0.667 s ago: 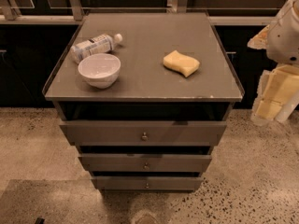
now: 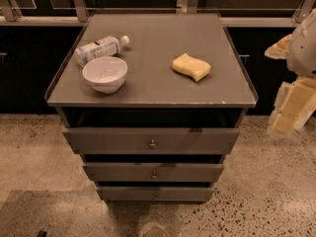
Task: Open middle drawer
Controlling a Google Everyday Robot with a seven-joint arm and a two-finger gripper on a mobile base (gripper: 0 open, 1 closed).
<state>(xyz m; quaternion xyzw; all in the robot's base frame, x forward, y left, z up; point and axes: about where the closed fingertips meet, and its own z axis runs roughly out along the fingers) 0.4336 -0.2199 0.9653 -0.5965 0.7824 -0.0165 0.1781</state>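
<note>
Slightly lowered, gripper (image 2: 292, 105) hangs right of cabinet (image 2: 148, 90), well apart from middle drawer (image 2: 123, 173); it is open.

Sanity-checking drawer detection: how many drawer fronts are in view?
3, stacked below the cabinet top: top drawer, middle drawer, bottom drawer. None seem hidden. The gripper hangs off to their right, touching nothing.

access: open floor (image 2: 256, 201) before middle drawer (image 2: 153, 172) | jaws: right of cabinet (image 2: 153, 38), well apart
</note>
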